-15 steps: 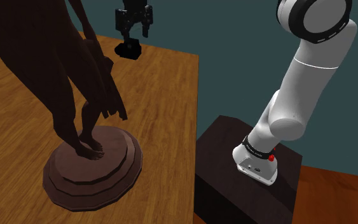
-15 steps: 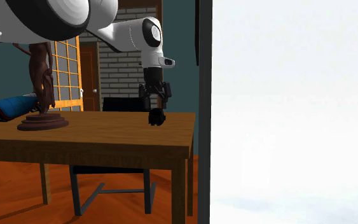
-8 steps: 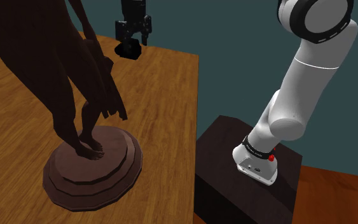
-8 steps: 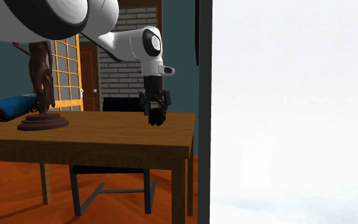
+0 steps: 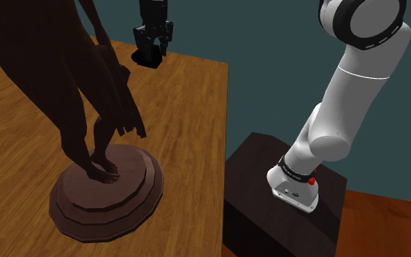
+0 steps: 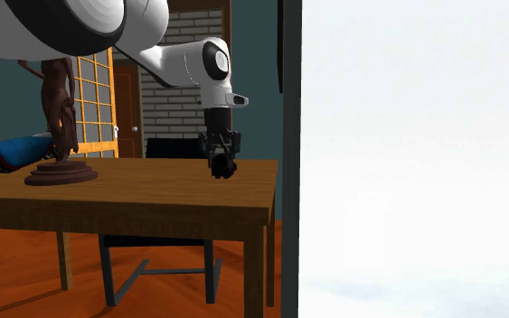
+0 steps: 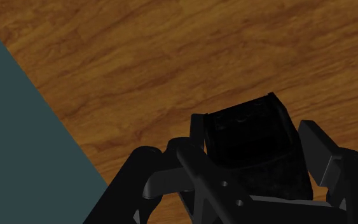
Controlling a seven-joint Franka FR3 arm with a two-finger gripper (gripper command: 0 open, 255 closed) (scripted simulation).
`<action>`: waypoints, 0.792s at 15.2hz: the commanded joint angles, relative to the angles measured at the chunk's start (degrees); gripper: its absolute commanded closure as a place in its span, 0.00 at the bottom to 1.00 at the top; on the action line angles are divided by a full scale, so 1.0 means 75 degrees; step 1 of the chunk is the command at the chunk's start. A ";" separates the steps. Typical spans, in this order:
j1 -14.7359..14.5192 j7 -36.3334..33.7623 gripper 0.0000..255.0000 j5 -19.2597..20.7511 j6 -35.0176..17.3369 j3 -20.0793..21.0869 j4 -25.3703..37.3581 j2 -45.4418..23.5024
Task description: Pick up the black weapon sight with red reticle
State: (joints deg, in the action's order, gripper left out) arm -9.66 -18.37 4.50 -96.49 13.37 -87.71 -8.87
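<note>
The black weapon sight (image 5: 146, 59) is a small dark block resting on the wooden table (image 5: 189, 109) near its far edge. My black gripper (image 5: 152, 45) comes straight down over it, its fingers drawn in against the block's sides. In the wrist view the sight (image 7: 254, 149) fills the space between the two fingers (image 7: 198, 137), which press on its flanks. From the side, the gripper (image 6: 222, 163) hangs over the sight (image 6: 222, 170) close to the table's right end. No red reticle shows.
A tall dark brown statue (image 5: 87, 109) on a round stepped base (image 5: 105, 197) stands nearer the camera. The table edge drops off just beyond the sight. A blue roll (image 6: 13, 151) lies behind the statue (image 6: 61, 117). My dark stand (image 5: 284, 212) sits beside the table.
The gripper came down over the sight and its fingers drew together from wide apart onto the sight's sides. The sight has stayed on the table.
</note>
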 commanded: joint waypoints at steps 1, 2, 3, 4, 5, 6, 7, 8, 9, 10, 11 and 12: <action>-0.0003 -0.0001 1.00 -0.0003 0.0000 0.0003 -0.0006 -0.0005; 0.0000 0.0003 1.00 -0.0005 -0.0001 0.0001 -0.0013 0.0001; -0.0005 0.0005 1.00 -0.0003 0.0106 0.0003 0.0109 -0.0013; -0.0009 0.0008 1.00 0.0000 0.0215 0.0005 0.0233 -0.0029; -0.0015 0.0009 1.00 0.0005 0.0326 0.0007 0.0366 -0.0052; -0.0021 0.0011 1.00 0.0010 0.0438 0.0009 0.0499 -0.0074; -0.0027 0.0012 1.00 0.0016 0.0550 0.0011 0.0635 -0.0098; -0.0033 0.0013 1.00 0.0022 0.0664 0.0014 0.0776 -0.0125; -0.0041 0.0014 1.00 0.0029 0.0779 0.0016 0.0919 -0.0155; -0.0048 0.0015 1.00 0.0037 0.0895 0.0019 0.1067 -0.0188; -0.0057 0.0015 1.00 0.0046 0.1013 0.0021 0.1220 -0.0223; -0.0066 0.0015 1.00 0.0055 0.1133 0.0024 0.1376 -0.0261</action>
State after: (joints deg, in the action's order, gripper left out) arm -10.11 -18.31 4.82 -89.02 13.55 -78.79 -10.45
